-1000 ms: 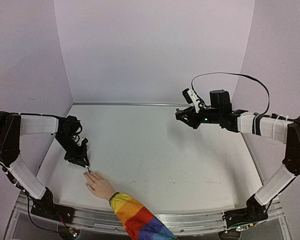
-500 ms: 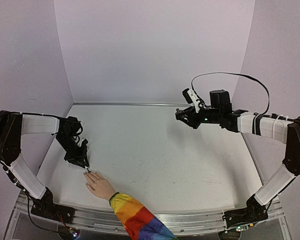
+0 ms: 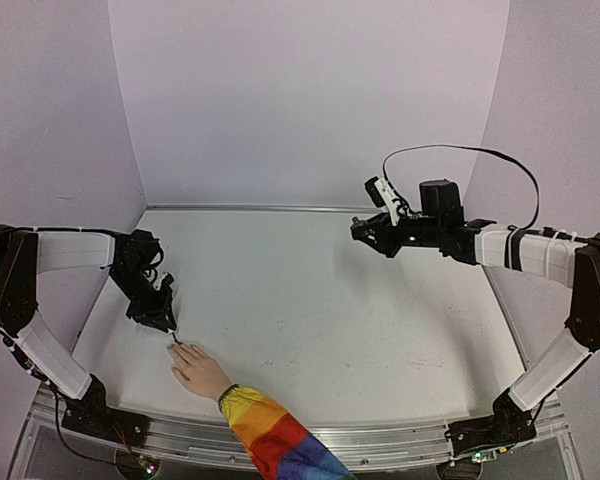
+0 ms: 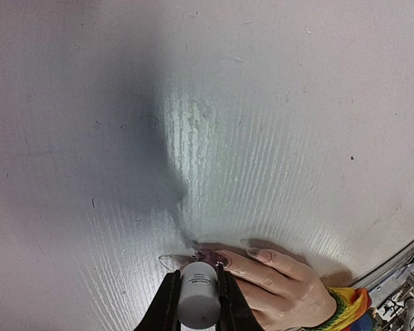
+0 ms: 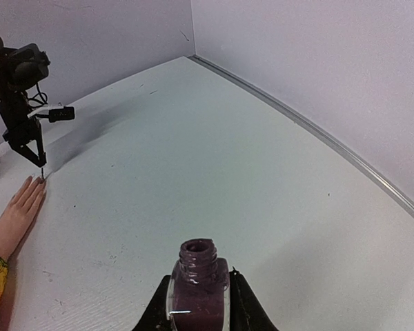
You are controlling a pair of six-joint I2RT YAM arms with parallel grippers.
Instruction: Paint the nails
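White tabletop (image 3: pixel 330 300); left hand (image 4: pixel 197 310) grips brush cap (image 4: pixel 199 293) at the nails (image 4: pixel 217 257).

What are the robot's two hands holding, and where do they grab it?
The left gripper pinches the white cap by its sides. The right gripper clamps the open purple polish bottle by its body, below the neck.

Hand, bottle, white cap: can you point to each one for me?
hand (image 4: pixel 293 293), left wrist view, on its back
bottle (image 5: pixel 196 296), right wrist view, on its purple body
white cap (image 4: pixel 199 296), left wrist view, on its round side
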